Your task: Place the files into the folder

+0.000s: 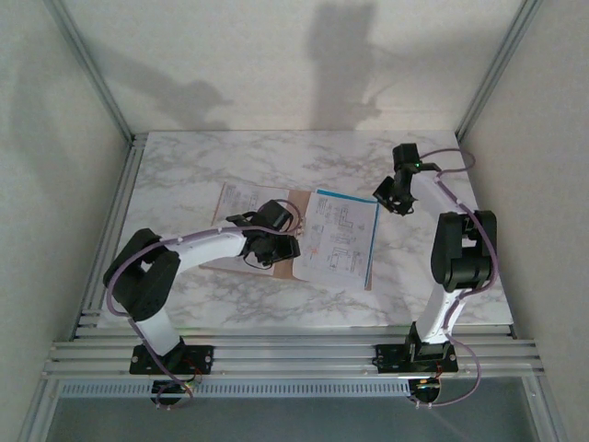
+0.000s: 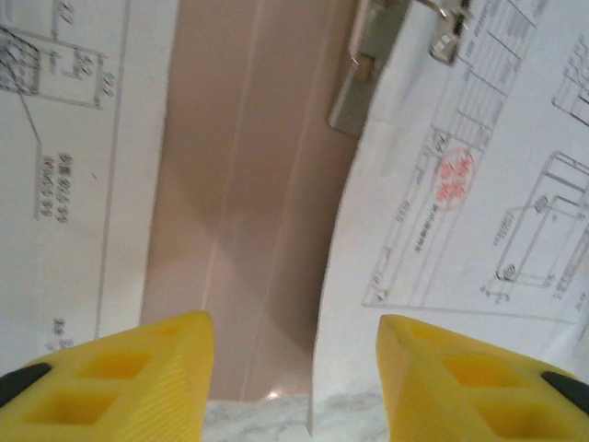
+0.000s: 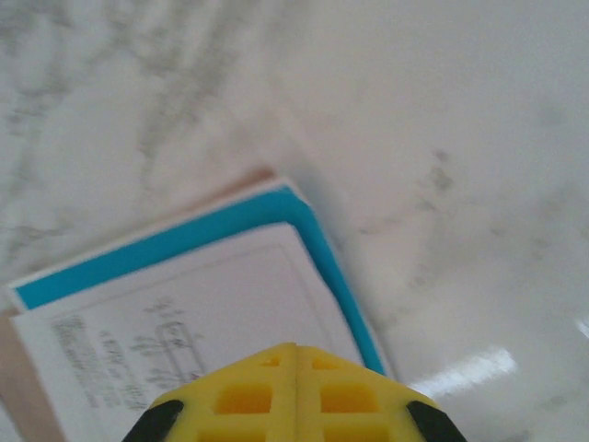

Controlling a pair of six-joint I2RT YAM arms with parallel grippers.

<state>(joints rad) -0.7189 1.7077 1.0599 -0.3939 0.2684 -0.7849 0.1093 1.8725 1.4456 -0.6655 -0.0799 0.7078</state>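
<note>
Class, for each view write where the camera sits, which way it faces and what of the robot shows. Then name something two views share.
Top external: high behind the bases, facing down over the marble table; both arms, left gripper and right gripper show.
Left wrist: on the left arm, facing down at the folder between the files; yellow jaws apart.
Right wrist: on the right arm, facing down at the blue-edged sheet's corner; yellow jaws shut.
Shared: the blue-edged sheet, in top and right wrist views.
</note>
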